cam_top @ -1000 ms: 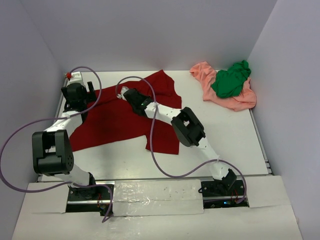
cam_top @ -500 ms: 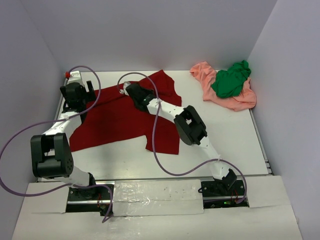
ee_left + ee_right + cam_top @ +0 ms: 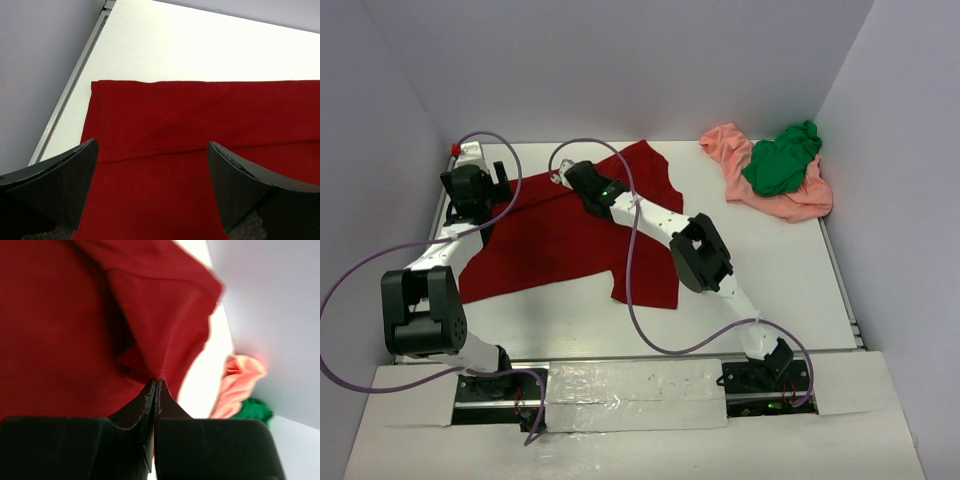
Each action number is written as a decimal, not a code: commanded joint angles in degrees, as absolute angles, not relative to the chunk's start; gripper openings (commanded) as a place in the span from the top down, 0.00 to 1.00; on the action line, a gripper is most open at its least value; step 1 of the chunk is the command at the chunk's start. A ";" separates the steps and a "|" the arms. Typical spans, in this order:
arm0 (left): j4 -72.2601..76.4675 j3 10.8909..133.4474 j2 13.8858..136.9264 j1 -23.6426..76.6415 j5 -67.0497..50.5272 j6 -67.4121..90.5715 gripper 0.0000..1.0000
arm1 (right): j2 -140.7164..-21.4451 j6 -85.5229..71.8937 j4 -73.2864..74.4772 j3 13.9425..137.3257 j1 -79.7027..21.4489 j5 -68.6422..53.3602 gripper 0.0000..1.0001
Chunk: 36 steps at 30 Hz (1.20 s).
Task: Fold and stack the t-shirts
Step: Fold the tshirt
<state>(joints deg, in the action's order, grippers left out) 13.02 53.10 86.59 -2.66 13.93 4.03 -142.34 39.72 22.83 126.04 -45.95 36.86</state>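
Observation:
The large dark red t-shirt (image 3: 545, 240) lies spread on the left half of the white table (image 3: 770, 270). My right gripper (image 3: 563, 177) reaches to its far edge and is shut on a pinch of the red hem (image 3: 159, 371), with cloth hanging from the right gripper (image 3: 156, 382). My left gripper (image 3: 490, 195) hovers open over the shirt's far left part. In the left wrist view, the red cloth and its hem (image 3: 200, 115) lie between the spread fingers of the left gripper (image 3: 152, 150). The bright green t-shirt (image 3: 782, 160) lies crumpled on the salmon-pink one (image 3: 790, 203) at the far right.
Grey walls close in the table on the left, back and right. A metal rail (image 3: 70, 92) runs along the table's left edge, close to the shirt's corner. Purple cables loop over both arms. The pink shirt (image 3: 235, 385) and the green shirt (image 3: 252, 410) show past the right gripper.
My right gripper has risen a little with the red hem in it, and the shirt's near right flap has shifted slightly left. The left arm has hardly moved.

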 commanded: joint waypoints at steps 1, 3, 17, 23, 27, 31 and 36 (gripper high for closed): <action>13.80 53.26 84.90 -2.29 12.92 4.22 0.01 | -142.30 33.58 28.21 124.63 -47.02 33.40 1.00; 13.71 53.35 84.99 -2.29 12.83 4.04 0.01 | -141.95 31.30 30.40 123.41 -47.28 31.39 0.99; 14.15 53.61 85.96 -2.29 12.48 4.04 0.01 | -131.93 21.27 24.20 113.21 -43.43 20.47 0.26; 15.47 52.56 86.22 -2.20 12.92 4.13 0.01 | -135.43 17.32 26.10 125.30 -36.39 22.67 0.26; 16.00 51.94 85.87 -2.20 12.57 4.22 0.01 | -137.11 17.05 26.10 128.32 -32.71 22.42 0.26; 15.91 52.12 86.13 -2.20 12.30 4.22 0.01 | -139.04 15.30 30.39 132.00 -30.68 19.96 0.30; 15.21 52.73 86.57 -1.93 11.95 4.13 0.01 | -141.24 7.66 37.87 137.54 -27.87 11.81 0.35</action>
<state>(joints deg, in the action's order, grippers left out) 13.47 51.94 86.61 -2.59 12.99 4.03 -139.70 13.30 31.88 133.95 -28.51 17.93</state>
